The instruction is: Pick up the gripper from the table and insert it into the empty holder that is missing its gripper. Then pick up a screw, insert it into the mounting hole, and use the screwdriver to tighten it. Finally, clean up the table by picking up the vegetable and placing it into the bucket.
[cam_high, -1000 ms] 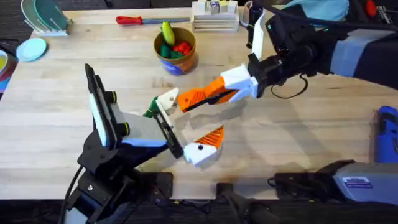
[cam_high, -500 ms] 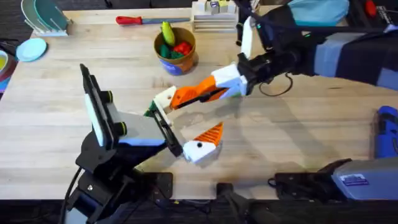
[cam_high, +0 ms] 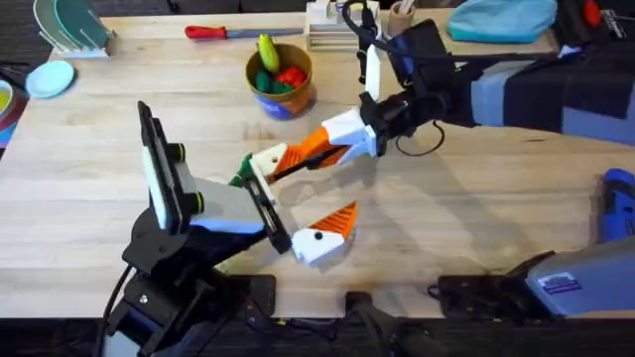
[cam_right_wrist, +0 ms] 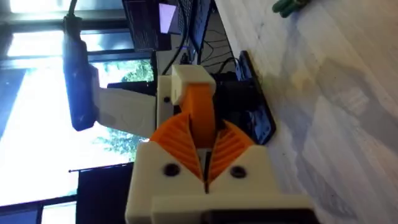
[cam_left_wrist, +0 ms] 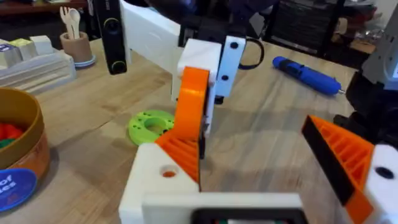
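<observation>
My right gripper (cam_high: 319, 147) reaches in from the right, shut on the orange gripper tip (cam_high: 290, 156). Its end sits against the white holder (cam_high: 264, 161), one finger of my left gripper (cam_high: 298, 195), which stands open. In the left wrist view the orange tip (cam_left_wrist: 189, 118) slants down onto the holder (cam_left_wrist: 163, 180) beside its round mounting hole (cam_left_wrist: 168, 172). The dark-green vegetable (cam_high: 240, 178) lies on the table (cam_high: 456, 228) next to the holder. At the far middle the bucket (cam_high: 281, 94) holds a corn toy and a red toy. The blue screwdriver (cam_high: 617, 213) lies at the right edge. No screw is in view.
A red-handled tool (cam_high: 213, 32) and a stack of small boxes (cam_high: 342, 30) lie along the far edge. A green ring disc (cam_left_wrist: 151, 124) rests near the left gripper. A dish rack (cam_high: 69, 30) and a blue lid (cam_high: 50, 77) occupy the far left corner.
My right gripper has carried the orange tip leftward, closing it onto the holder. The left arm has barely shifted.
</observation>
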Controlling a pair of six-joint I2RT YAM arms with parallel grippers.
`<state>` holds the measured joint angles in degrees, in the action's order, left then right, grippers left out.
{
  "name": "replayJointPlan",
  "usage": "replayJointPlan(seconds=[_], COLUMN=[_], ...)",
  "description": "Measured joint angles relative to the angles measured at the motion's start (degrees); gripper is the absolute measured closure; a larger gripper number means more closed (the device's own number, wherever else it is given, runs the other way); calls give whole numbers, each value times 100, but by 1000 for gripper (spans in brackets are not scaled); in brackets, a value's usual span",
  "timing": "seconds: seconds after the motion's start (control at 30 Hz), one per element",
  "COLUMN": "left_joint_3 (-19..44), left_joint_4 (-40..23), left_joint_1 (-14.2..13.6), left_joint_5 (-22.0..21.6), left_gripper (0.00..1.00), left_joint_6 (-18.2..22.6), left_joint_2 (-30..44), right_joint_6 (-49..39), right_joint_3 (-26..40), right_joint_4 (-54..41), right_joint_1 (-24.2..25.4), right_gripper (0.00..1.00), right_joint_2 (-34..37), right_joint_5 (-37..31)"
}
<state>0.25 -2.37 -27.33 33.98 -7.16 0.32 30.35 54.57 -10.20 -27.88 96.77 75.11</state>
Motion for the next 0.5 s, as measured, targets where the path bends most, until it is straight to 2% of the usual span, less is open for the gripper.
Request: replayJointPlan(seconds=[0.2, 0.5], left_joint_3=[0, 2], left_joint_4=[-2, 71], left_joint_1=[0, -80], left_joint_5=[-6, 71], left_gripper=[9, 7], left_joint_6=[-11, -153], left_joint_2=[0, 0], right_joint_6=[16, 54], right_joint_3=[2, 2], right_joint_4=[2, -5], right_joint_1=[-2, -186], right_gripper=[991, 555], right_joint_2=[-1, 60], right_joint_5=[0, -6])
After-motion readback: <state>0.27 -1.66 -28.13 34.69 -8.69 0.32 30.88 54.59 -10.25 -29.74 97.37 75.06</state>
